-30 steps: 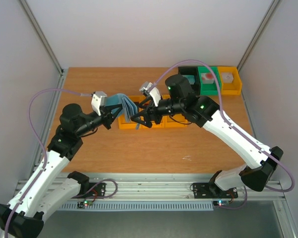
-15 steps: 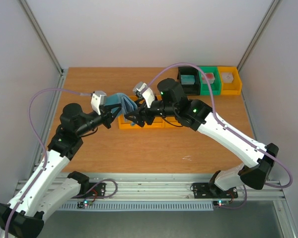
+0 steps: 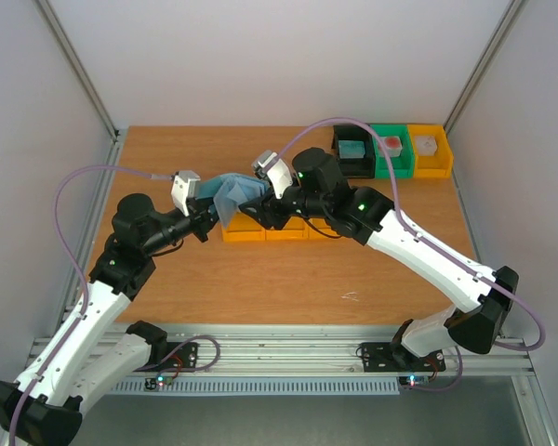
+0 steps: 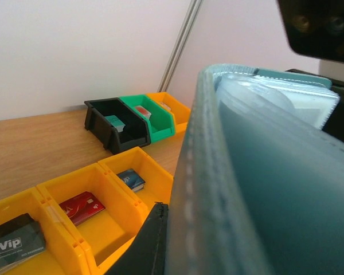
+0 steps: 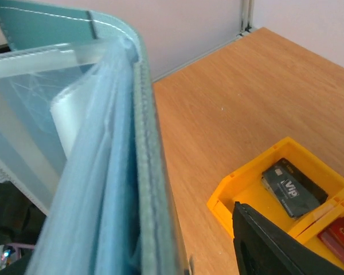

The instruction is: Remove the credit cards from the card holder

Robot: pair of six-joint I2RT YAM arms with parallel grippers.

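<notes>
Swinging left over the past second, the right gripper [image 3: 260,210] has closed in on the blue card holder [image 3: 232,192], which has gone from a fanned spread to a flatter fold. The card holder hangs in the air above the left end of a row of yellow bins [image 3: 245,234], its clear plastic sleeves turned toward the right wrist camera. The left gripper [image 3: 209,212] is clenched on the holder's left edge, in the same place as before. On the right gripper, one dark finger [image 5: 264,246] shows just beside the holder's cover, but it is not clear whether the gripper has hold of it. Below, three stacks of credit cards lie one to a compartment in neighbouring yellow bins: dark grey cards [image 4: 14,246] marked VIP, red cards [image 4: 80,206] and blue cards [image 4: 131,179]. A black bin [image 4: 126,140] and a green bin [image 4: 160,129] stand unmoved at the table's [image 3: 167,149] far right.
</notes>
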